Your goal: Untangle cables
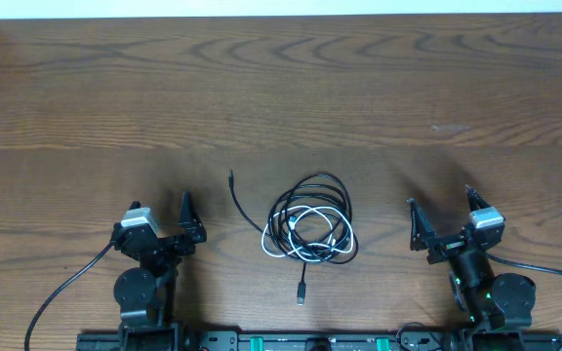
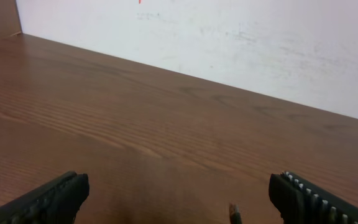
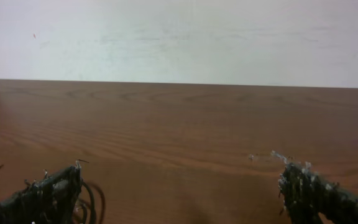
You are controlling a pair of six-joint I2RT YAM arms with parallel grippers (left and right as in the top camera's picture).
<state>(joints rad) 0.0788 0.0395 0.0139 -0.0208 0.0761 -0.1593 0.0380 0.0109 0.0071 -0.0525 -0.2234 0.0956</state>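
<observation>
Near front edge, cables (image 1: 293, 226); open table (image 1: 359, 88) beyond.

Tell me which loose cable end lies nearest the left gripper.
The black end trailing from the left side of the tangle; the other plug end points toward the robot's base, farther away.

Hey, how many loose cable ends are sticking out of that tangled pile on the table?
2. One black end trails out from the left side of the pile, on the far side from the robot. One plug end sticks out on its near side. More ends may be hidden inside the coils.
</observation>
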